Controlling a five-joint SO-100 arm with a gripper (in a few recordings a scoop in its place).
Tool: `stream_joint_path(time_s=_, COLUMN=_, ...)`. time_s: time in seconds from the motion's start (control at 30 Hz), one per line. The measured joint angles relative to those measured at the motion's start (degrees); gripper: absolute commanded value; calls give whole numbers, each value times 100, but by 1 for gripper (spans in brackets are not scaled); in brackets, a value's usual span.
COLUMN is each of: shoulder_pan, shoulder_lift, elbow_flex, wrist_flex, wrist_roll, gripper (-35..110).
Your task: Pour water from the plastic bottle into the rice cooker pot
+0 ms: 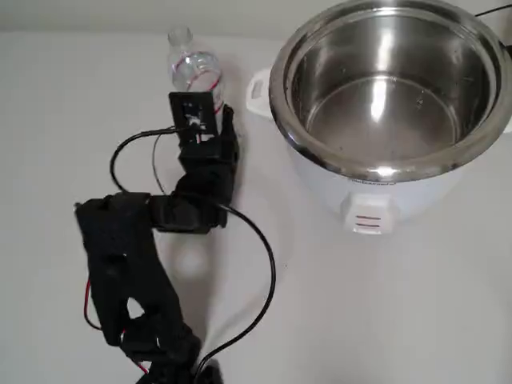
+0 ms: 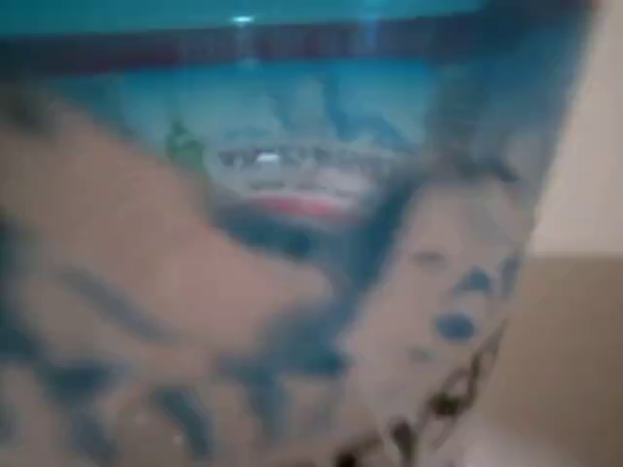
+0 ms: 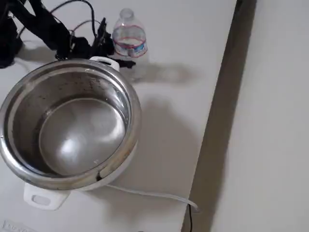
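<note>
The plastic bottle (image 1: 192, 68) stands upright and uncapped on the white table, left of the rice cooker pot (image 1: 384, 170) in the overhead view. My black gripper (image 1: 196, 100) reaches it from below in that view, its fingers on either side of the bottle beneath the label band. In the fixed view the bottle (image 3: 129, 36) rises behind the pot's shiny rim (image 3: 135, 116), and the gripper (image 3: 118, 53) is partly open around its lower body. The wrist view is a blurred close-up of the bottle (image 2: 292, 195). The pot's inside looks bare apart from small droplets.
The white cooker body (image 1: 360, 200) has a side handle (image 1: 258, 88) close to the bottle. A black cable (image 1: 268, 264) loops over the table beside my arm. A thin white cord (image 3: 154, 195) runs toward the table's right edge (image 3: 212, 121).
</note>
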State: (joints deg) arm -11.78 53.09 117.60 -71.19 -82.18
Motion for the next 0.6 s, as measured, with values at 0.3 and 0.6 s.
stream_joint_path(time_s=0.3, shoulder_pan=211, shoulder_lift=-809, elbow_flex=-1055, wrist_flex=-18, wrist_roll=0, gripper=40)
stream_joint_path(time_s=0.6, shoulder_pan=325, shoulder_lift=-817, elbow_flex=-1134, wrist_flex=-255, wrist_roll=0, gripper=45)
